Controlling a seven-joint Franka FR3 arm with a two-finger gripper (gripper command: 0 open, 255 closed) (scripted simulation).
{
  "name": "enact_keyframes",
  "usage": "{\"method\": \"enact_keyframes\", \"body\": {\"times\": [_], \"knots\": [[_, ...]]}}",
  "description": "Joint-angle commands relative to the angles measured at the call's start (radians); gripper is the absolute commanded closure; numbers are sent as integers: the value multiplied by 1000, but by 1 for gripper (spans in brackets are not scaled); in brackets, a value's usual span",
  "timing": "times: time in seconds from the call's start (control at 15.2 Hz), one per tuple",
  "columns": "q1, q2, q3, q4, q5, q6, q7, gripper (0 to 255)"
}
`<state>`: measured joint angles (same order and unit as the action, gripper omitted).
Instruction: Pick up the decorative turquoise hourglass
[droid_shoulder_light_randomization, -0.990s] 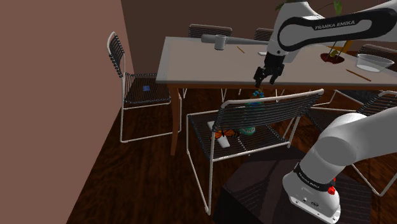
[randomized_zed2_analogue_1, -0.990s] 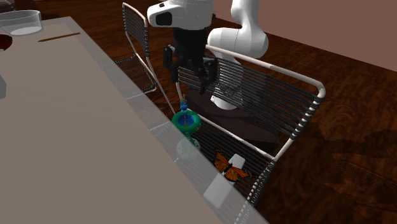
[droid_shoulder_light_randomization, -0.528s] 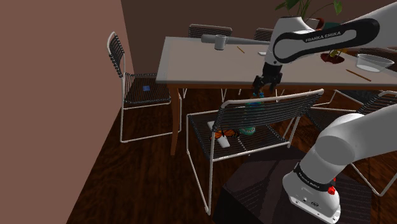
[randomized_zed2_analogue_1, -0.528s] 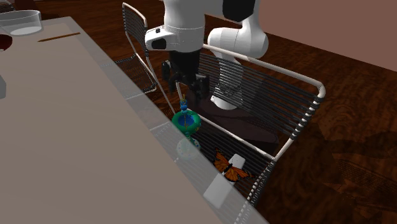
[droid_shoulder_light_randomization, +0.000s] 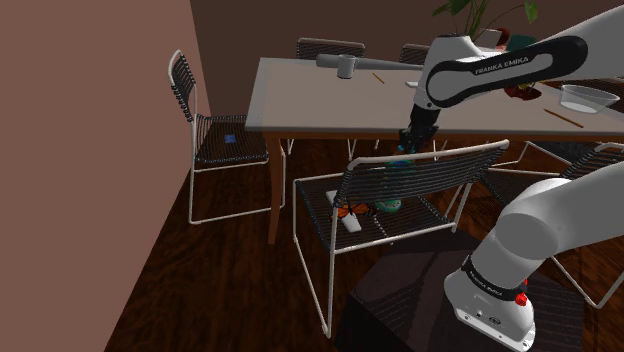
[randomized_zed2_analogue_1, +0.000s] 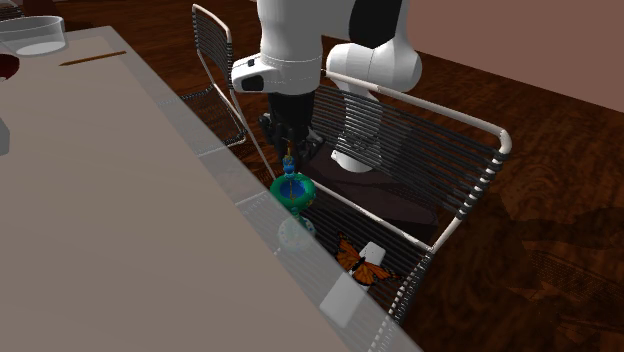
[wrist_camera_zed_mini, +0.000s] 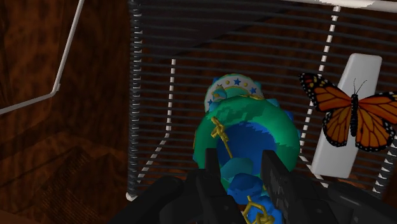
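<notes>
Hourglass straddled on the chair seat, grip not yet closed

The green-and-blue hourglass is seen standing upright on the wire chair seat, just beside the table edge. It is judged to be light and stiff, with rounded, glossy bulbs that could slide out of a pinch (and could break if toppled). A hold on the narrower blue top or the waist is therefore judged safer than one on the wide green body, and the loose gold chain draped over it should be kept out of the pinch. The gripper is poised directly above, its fingers parted to either side of the blue top; contact cannot be made out. An orange butterfly lies on a white card near the hourglass, on the same seat.
</notes>
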<state>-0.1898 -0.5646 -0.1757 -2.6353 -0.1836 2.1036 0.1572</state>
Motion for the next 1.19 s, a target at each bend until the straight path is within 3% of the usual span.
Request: {"method": "enact_keyframes", "body": {"times": [0.0, 0.33, 1.12], "knots": [[0, 0, 0, -1, 0, 0, 0, 255], [0, 0, 0, -2, 0, 1, 0, 255], [5, -48, 16, 128, 16, -176, -12, 255]]}}
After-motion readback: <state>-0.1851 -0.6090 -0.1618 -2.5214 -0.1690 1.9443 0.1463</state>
